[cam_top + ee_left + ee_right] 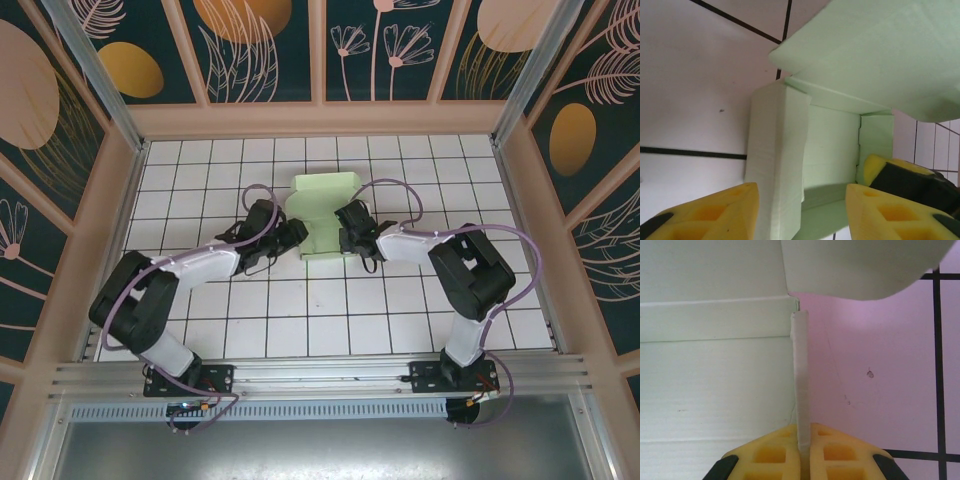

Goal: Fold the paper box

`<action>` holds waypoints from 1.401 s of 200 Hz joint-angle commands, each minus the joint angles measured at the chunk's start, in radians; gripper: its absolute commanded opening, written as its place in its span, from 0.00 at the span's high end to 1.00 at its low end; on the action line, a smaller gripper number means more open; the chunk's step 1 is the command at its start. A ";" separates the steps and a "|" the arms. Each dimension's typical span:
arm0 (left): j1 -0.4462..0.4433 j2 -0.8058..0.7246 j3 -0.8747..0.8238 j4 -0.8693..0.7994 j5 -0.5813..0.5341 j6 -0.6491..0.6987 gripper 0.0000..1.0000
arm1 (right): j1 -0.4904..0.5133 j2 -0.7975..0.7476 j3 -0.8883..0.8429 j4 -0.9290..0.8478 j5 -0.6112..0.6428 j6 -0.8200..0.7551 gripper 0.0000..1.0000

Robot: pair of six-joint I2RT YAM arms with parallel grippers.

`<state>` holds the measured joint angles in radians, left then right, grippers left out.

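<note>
From above, the paper box (322, 215) lies on the surface (300, 320) between left hand (297, 237) and right hand (345, 238), their grip unclear; the left wrist view shows the left hand (802, 202) spread, one wall between its fingers; the right wrist view shows the right hand (801, 450) pinching a thin upright wall.

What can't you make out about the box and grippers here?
Top external: fingertips of the left gripper and right gripper are too small to read.
Left wrist: the raised flap hides the far end of the paper box.
Right wrist: the flap is cut off at the top edge.
</note>
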<state>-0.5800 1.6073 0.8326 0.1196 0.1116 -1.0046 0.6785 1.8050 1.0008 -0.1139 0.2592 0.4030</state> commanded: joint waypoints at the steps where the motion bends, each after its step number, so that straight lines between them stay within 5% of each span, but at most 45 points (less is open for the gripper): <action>1: -0.002 0.037 0.026 0.024 0.018 0.024 0.55 | 0.010 -0.021 -0.019 -0.036 -0.003 0.019 0.97; 129: -0.007 0.160 0.040 0.008 0.019 0.067 0.84 | 0.026 -0.038 0.008 -0.039 -0.032 0.006 0.87; 198: -0.010 0.147 0.046 -0.045 -0.032 0.097 0.85 | -0.014 -0.142 -0.005 -0.016 -0.082 0.002 0.51; 280: -0.020 0.135 0.077 -0.080 -0.042 0.121 0.83 | -0.076 -0.120 0.041 -0.077 -0.106 -0.014 0.53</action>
<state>-0.5926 1.7355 0.8829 0.0898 0.0891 -0.9092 0.6132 1.6810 1.0042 -0.1535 0.1577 0.3985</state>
